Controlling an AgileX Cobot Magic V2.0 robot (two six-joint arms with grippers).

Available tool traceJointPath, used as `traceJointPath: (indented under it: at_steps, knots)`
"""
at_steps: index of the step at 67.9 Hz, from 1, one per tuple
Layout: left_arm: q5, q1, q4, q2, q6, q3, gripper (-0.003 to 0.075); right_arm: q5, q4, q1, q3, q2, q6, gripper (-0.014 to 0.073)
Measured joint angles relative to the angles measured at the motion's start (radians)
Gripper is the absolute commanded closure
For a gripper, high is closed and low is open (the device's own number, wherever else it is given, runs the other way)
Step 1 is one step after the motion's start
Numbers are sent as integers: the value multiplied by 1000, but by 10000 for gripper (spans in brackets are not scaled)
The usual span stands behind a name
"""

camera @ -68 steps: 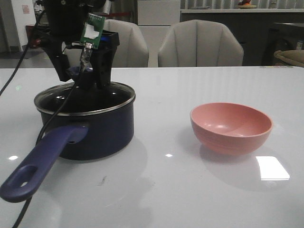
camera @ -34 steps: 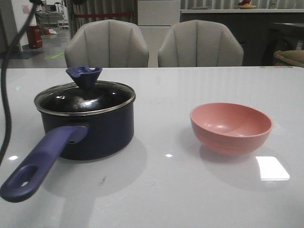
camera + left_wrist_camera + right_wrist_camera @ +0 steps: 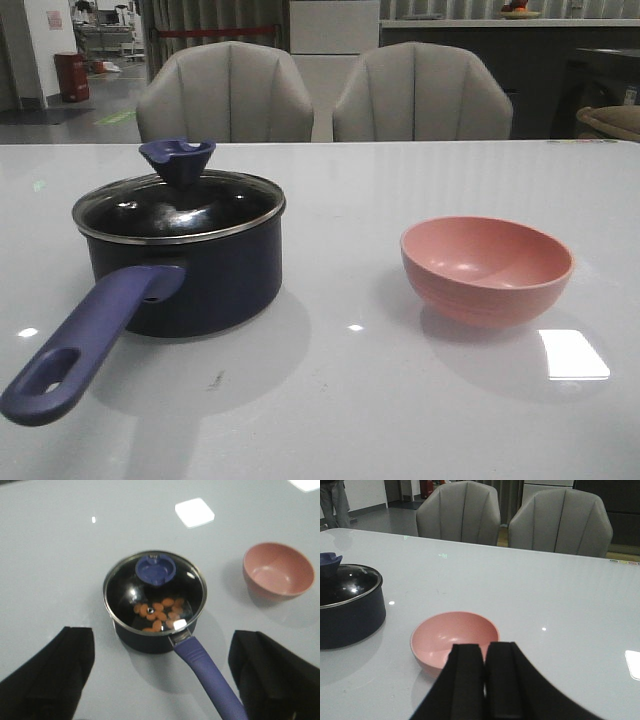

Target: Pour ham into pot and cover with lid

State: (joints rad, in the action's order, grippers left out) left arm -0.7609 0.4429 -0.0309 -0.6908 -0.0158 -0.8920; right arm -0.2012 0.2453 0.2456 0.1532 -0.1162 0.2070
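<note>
The dark navy round saucepan (image 3: 190,265) stands on the glossy white table (image 3: 330,400), on the robot's left side. Its long purple-blue handle (image 3: 85,345), with a hole at the end, points toward the robot and slightly left.

The round clear glass lid (image 3: 180,205) with thin metal rim sits level on the saucepan rim and covers the opening fully. Its dark blue flared knob (image 3: 177,160) stands upright at the centre.

The small round orange ham slices (image 3: 157,614) lie on the saucepan floor, visible through the glass in the left wrist view. They form a loose cluster on the handle side of the knob.

The pink round bowl (image 3: 487,268) stands upright on the table, well apart from the saucepan, on the robot's right side. Its interior shows no contents.

The left gripper (image 3: 160,672) hangs above the saucepan. Its two black fingers (image 3: 50,675) are spread wide, one on each side of the handle, and grip nothing.

The right gripper (image 3: 485,680) sits just on the robot's side of the pink bowl. Its fingers (image 3: 465,680) are pressed together with nothing between them.

Two grey upholstered chairs (image 3: 325,90) stand behind the far table edge.
</note>
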Motion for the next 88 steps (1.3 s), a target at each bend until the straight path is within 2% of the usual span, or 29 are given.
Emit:
traceJointPath:
  at_steps: [18,22,29,39,43,53,88]
  knots:
    - [216,1,6,502,0,327,140,0,0,0,0,0,0,433]
    - [243,1,6,592,0,399,169,0,0,0,0,0,0,433]
    - [263,1,6,693,0,491,313,0,0,0,0,0,0,433]
    - [272,1,6,697,0,551,625,0,0,0,0,0,0,433]
    - [284,1,6,697,0,556,588,0,0,0,0,0,0,433]
    - [339,1,6,697,0,558,587,0,0,0,0,0,0,433]
    - [370,1,6,697,0,572,587,0,0,0,0,0,0,433]
